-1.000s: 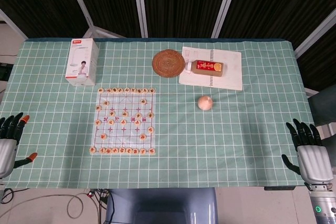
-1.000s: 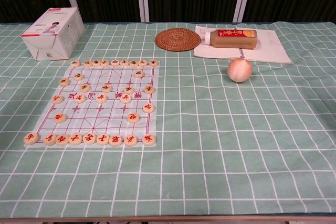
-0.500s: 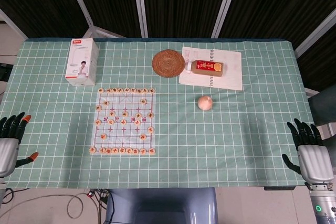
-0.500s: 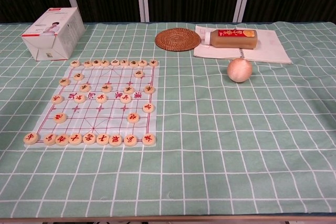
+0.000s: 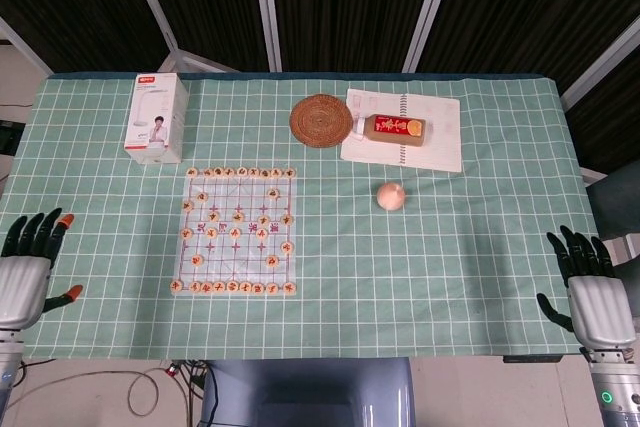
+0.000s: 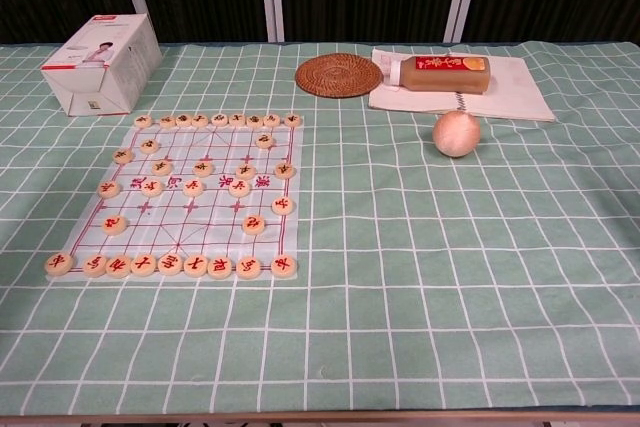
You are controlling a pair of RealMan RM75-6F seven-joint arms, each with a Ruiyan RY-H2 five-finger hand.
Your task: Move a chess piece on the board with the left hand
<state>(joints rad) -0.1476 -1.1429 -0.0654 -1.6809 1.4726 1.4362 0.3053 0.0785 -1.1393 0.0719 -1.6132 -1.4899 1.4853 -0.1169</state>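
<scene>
A clear chess board (image 5: 238,230) (image 6: 185,197) with red lines lies on the left half of the green checked cloth. Several round wooden pieces (image 5: 236,215) (image 6: 238,187) with red and dark characters stand on it, in rows at the near and far edges and scattered between. My left hand (image 5: 28,269) hangs at the table's near left corner, well left of the board, fingers spread and holding nothing. My right hand (image 5: 593,287) is at the near right corner, fingers apart and empty. Neither hand shows in the chest view.
A white box (image 5: 157,117) (image 6: 100,63) stands behind the board. A woven coaster (image 5: 321,120) (image 6: 339,74), a notebook (image 5: 435,137) (image 6: 520,92) with an orange drink bottle (image 5: 398,127) (image 6: 446,73) on it, and a peach-coloured ball (image 5: 391,195) (image 6: 456,133) lie further right.
My left hand has edged to the right and slightly inward toward the table. The right hand, board and pieces have not moved.
</scene>
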